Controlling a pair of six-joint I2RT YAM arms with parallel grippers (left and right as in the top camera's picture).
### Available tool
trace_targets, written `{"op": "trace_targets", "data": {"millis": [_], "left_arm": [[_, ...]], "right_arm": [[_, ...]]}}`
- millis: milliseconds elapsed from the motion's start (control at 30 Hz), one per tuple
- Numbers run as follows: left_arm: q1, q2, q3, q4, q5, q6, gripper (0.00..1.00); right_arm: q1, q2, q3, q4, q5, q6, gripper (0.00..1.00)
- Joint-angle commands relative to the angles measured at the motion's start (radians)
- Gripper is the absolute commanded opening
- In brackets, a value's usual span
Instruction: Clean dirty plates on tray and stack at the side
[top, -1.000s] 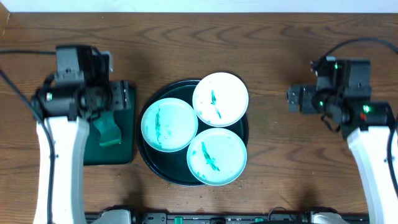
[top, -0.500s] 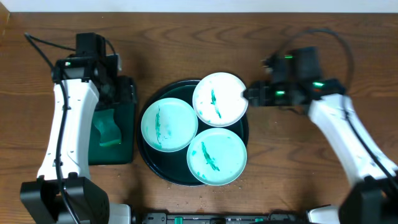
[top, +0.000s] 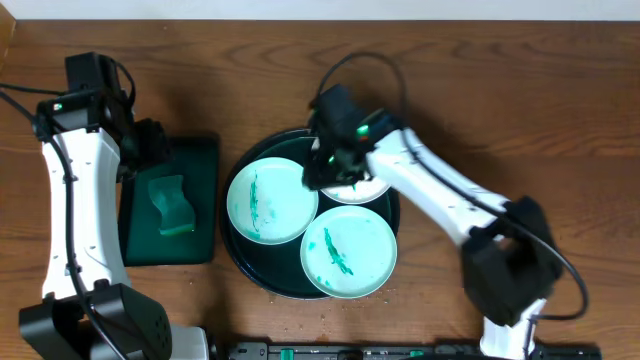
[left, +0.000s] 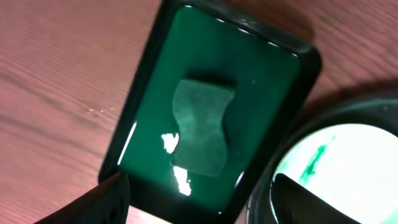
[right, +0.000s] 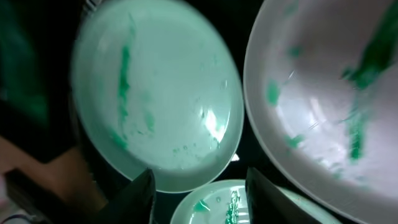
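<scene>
We see the round tray (top: 232, 245) in the middle of the worktop (top: 520, 70), and all three dirty plates lie on it. The left plate (top: 272, 200) and the near plate (top: 349, 252) lie in plain view, each marked with green streaks. The far plate (right: 329, 87) is partly covered from above by the right arm. The three plates crowd close together, and we cannot tell whether their rims overlap.

The right end effector (right: 199, 180) hangs low over the tray, where the left plate and the far plate meet. Its fingers (right: 140, 199) stand partly apart with nothing between them.

To the left of the round tray lies a smaller rectangular tray (top: 200, 165), just beside it, with a green sponge (top: 170, 205) lying flat inside. The left end effector (left: 200, 186) hovers above this tray, fingers spread wide and empty, clear of the sponge
</scene>
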Motion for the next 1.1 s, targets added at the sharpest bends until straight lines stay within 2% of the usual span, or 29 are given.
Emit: {"op": "trace_targets", "data": {"millis": [0, 100, 300, 967, 1067], "left_arm": [[0.011, -0.009, 0.023, -0.004, -0.034, -0.019, 0.73], [0.011, -0.009, 0.023, -0.002, -0.034, -0.018, 0.73], [0.011, -0.009, 0.023, -0.002, -0.034, -0.018, 0.73], [0.011, -0.009, 0.011, -0.002, -0.034, -0.018, 0.73], [0.011, -0.006, -0.013, -0.003, -0.035, -0.018, 0.73]], "right_arm": [[0.027, 0.044, 0.014, -0.005, 0.052, 0.047, 0.38], [0.058, 0.071, 0.014, -0.005, 0.111, 0.060, 0.34], [0.093, 0.087, 0.014, -0.004, 0.245, 0.082, 0.33], [0.101, 0.195, 0.014, 0.082, 0.246, 0.085, 0.21], [0.101, 0.213, 0.014, 0.092, 0.245, 0.085, 0.13]]}}
